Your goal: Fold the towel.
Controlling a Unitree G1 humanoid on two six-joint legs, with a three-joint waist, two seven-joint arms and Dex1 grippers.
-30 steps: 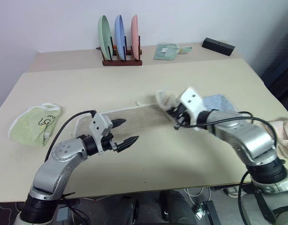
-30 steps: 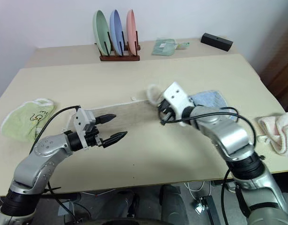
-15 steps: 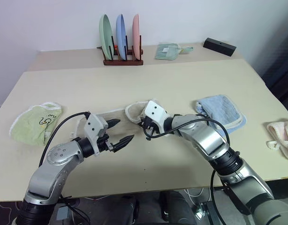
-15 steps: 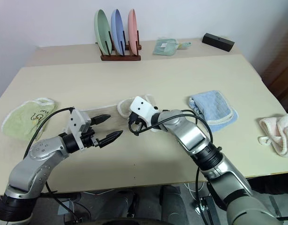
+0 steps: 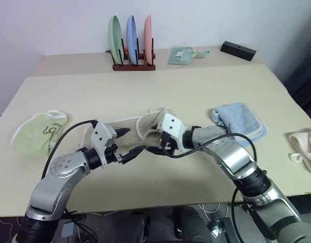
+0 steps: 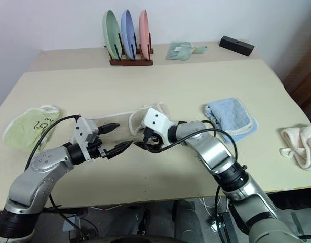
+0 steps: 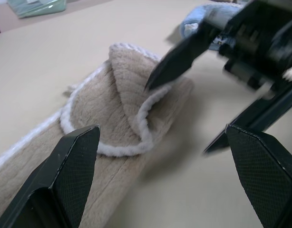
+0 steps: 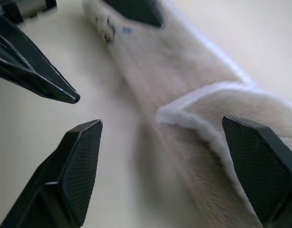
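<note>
The beige towel (image 5: 120, 126) lies on the table as a long narrow strip with a white trimmed edge. Its right end (image 7: 131, 85) is doubled back over the strip in a loose fold. My right gripper (image 5: 158, 147) hovers at that fold, open, with one fingertip (image 7: 174, 59) over the folded flap and the other above the bare table. Nothing is between its fingers. My left gripper (image 5: 137, 139) is open just in front of the strip, left of the fold, its tips close to the right gripper's. A small dark mark (image 8: 108, 28) shows on the strip.
A light green cloth (image 5: 39, 132) lies at the far left and a light blue towel (image 5: 239, 121) to the right of the fold. A pinkish cloth (image 5: 305, 149) sits at the right edge. At the back stand a plate rack (image 5: 132, 45), a folded green cloth (image 5: 182, 54) and a black box (image 5: 238, 49).
My right gripper carried the towel's right end leftward over the strip, then opened and let it go; the end now lies folded. The left gripper stayed put.
</note>
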